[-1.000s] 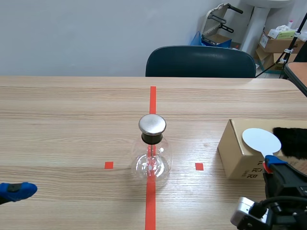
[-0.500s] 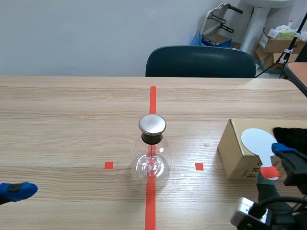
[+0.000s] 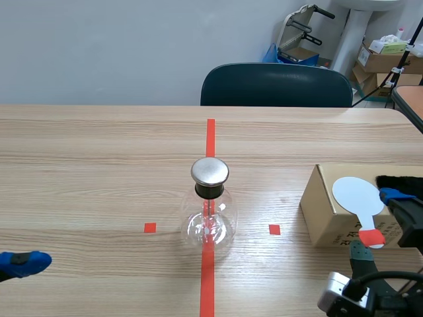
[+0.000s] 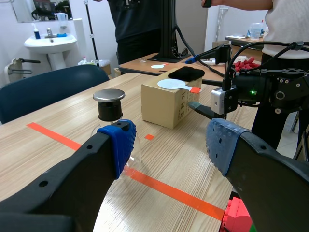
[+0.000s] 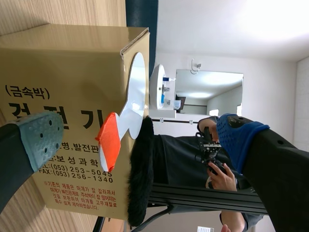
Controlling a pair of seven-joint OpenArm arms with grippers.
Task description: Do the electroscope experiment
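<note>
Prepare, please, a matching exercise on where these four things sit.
Things:
1. clear glass flask with metal cap
2. brown cardboard box
3. white round paddle with orange-red handle
4. black fur pad
Places:
A. on the box, handle overhanging
B. on the long tape line
C. on the box, beside the paddle
D. on the table, right of the flask
Pairs: 1-B, 2-D, 3-A, 4-C

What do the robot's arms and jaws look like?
The left jaws are thick black fingers with dotted blue pads. The right jaws have one grey-green pad and one blue pad. The right arm is black, with a black cable and silver-grey block.
</note>
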